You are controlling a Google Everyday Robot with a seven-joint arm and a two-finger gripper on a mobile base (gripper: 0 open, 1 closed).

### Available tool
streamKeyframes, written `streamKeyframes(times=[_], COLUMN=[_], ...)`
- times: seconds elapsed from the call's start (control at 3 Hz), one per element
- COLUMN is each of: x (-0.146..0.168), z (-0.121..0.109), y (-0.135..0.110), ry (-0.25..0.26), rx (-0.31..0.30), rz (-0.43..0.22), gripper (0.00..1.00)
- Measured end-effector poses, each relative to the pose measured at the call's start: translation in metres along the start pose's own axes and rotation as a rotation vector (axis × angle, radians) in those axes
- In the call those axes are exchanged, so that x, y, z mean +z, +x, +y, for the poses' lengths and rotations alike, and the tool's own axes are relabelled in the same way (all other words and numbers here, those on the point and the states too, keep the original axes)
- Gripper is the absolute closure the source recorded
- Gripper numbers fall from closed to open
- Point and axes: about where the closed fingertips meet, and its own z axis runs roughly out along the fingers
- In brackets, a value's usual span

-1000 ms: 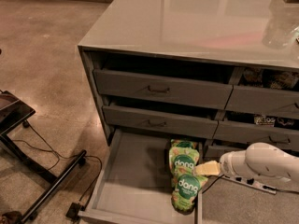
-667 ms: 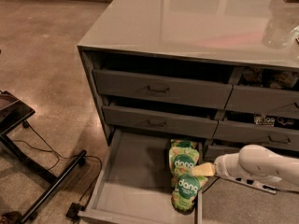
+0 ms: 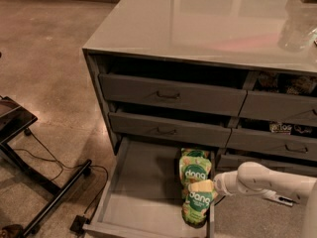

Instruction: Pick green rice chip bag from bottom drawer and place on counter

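The bottom drawer (image 3: 143, 187) is pulled out, with a flat grey floor. Two alike light-green "dang" pouches lie along its right side. The far one (image 3: 194, 166) is near the cabinet. The near green rice chip bag (image 3: 197, 206) lies toward the drawer's front edge. My gripper (image 3: 201, 186), on a white arm reaching in from the right, sits at the top edge of the near pouch, between the two logos. The glossy grey counter (image 3: 198, 19) spans the cabinet top above.
Two partly open grey drawers with dark handles (image 3: 168, 95) stand above the open drawer. Right-hand drawers (image 3: 285, 83) hold packaged items. A clear object (image 3: 297, 29) stands on the counter's right. A black stand with cables (image 3: 44, 182) lies on the floor at left.
My gripper has moved left and down, from beside the pouches to the top of the near pouch. The pouches have not moved.
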Motion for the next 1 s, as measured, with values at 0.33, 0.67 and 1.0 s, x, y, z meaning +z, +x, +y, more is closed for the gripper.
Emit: streamKeyframes(times=[0.33,0.67,1.0], x=[0.008,0.008,0.025], z=[-0.001,-0.001,-0.003], y=[0.0,0.0,0.001], ry=[-0.081,-0.082,-0.101], rx=[0.012,0.012,0.023], rz=[-0.007,-0.007,0.01], gripper=[0.0,0.0,0.0])
